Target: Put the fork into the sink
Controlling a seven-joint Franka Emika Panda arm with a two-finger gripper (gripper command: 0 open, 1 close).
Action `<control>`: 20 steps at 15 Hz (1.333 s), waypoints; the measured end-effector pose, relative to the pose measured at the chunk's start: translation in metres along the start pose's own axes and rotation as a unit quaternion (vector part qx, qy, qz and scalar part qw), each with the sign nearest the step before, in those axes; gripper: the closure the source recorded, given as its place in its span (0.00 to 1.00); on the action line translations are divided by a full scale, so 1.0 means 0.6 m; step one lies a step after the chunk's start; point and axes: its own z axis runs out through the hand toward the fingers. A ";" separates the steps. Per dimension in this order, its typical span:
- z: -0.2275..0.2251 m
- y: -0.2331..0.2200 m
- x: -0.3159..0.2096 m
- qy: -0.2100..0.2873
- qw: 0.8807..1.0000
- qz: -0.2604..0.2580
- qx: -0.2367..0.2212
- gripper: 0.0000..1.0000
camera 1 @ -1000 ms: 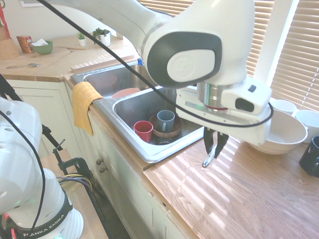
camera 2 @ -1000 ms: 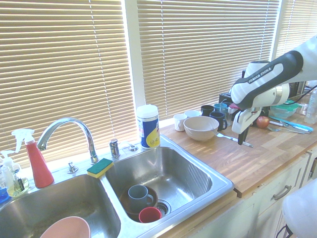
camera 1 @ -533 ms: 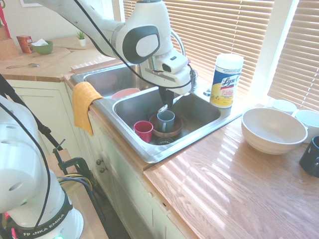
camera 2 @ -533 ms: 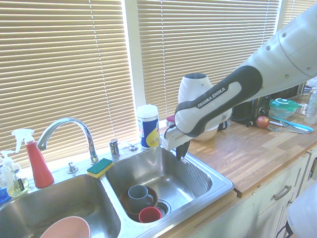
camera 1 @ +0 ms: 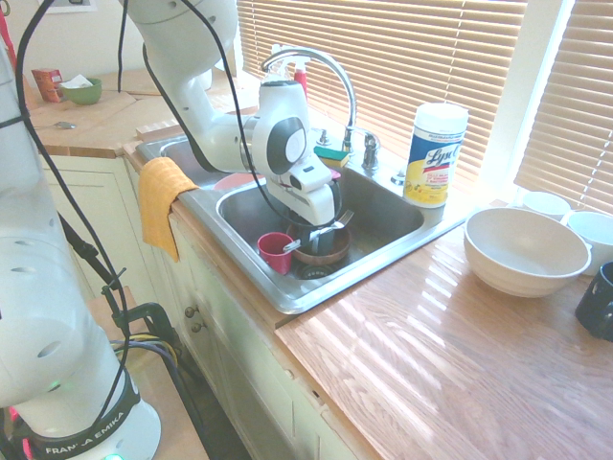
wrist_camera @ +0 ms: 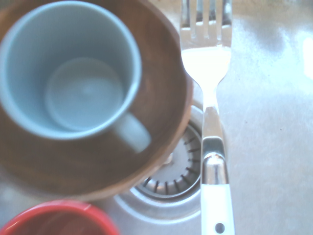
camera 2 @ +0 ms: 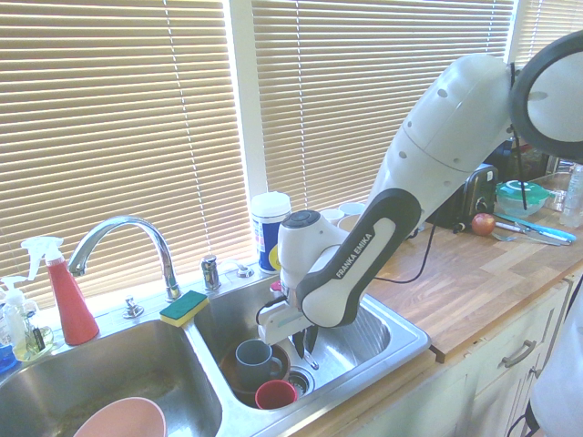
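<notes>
The arm has swung from above the wooden bench [camera 1: 450, 364], where it hung a second ago beside the beige bowl [camera 1: 525, 251], across to the sink [camera 1: 383, 251] and has dropped into the right-hand basin. The pincer [camera 1: 321, 226] now points straight down low inside that basin, clamped on the fork [camera 1: 324, 232], which it carried along from the bench side. Half a second ago it was still higher, above the basin; now it hangs just above the dishes. In the wrist view the fork [wrist_camera: 211, 122] lies lengthwise over the round drain [wrist_camera: 173, 183], silver tines away from the camera and white handle towards it, just beside the brown bowl [wrist_camera: 166, 98] holding the grey-blue mug [wrist_camera: 68, 73]. The red cup [camera 1: 276, 251] stands near that bowl, towards the basin's near wall. Bowl, mug, red cup, the pink dish [camera 2: 123, 419] in the left basin and the wipes canister [camera 1: 436, 153] are where they were.
</notes>
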 end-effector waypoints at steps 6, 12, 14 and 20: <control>0.075 -0.005 0.000 -0.021 1.000 0.001 -0.017 0.00; 0.111 -0.006 -0.005 -0.040 0.999 0.007 -0.029 0.00; 0.116 -0.004 -0.004 -0.041 0.999 0.010 -0.030 0.00; 0.118 -0.004 -0.002 -0.040 0.999 0.012 -0.028 0.00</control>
